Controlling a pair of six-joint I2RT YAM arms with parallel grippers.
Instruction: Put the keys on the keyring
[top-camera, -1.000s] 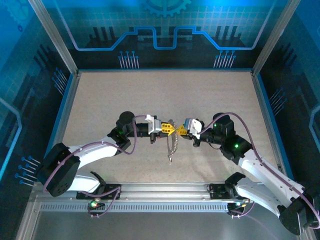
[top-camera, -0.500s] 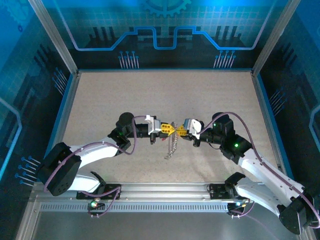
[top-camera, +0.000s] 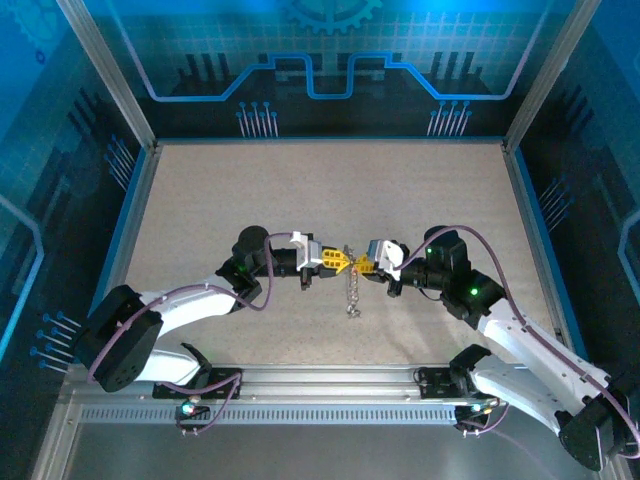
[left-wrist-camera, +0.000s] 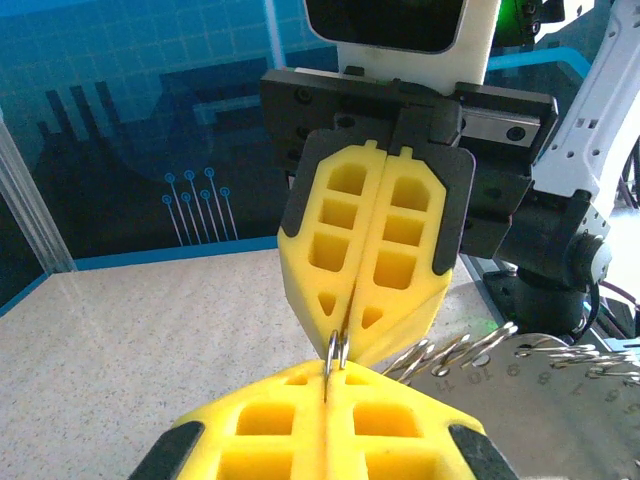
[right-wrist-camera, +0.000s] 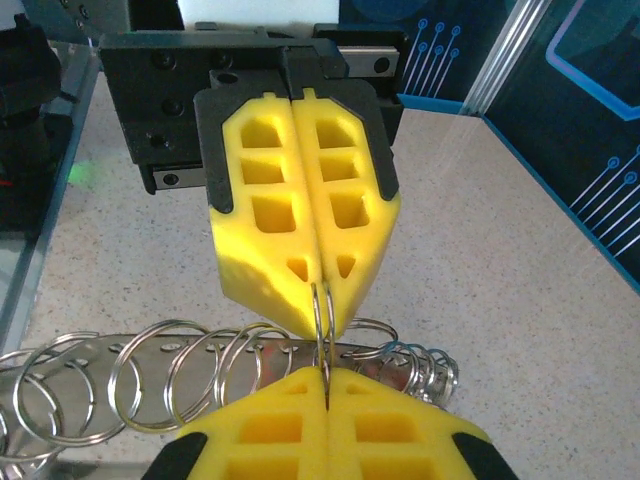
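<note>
My left gripper (top-camera: 338, 262) and right gripper (top-camera: 362, 265) meet tip to tip at the centre of the top view, each with its yellow jaws pressed together on the thin wire of the keyring (right-wrist-camera: 322, 318), which stands upright between the two tips and clear of the table (top-camera: 250, 190). To do this step well I judge I must pinch firmly on both sides and twist gently apart, so the wire's coils part without the loop slipping or bending. Below it a string of metal pieces (top-camera: 352, 295) hangs toward the lower middle. By count: two grippers, one pinched loop, one flat numbered strip (left-wrist-camera: 560, 400) at the lower right of the left wrist view, and roughly eight small rings (right-wrist-camera: 190, 375) along it, though they overlap too much for a sure count; I can make out no tagged keys
</note>
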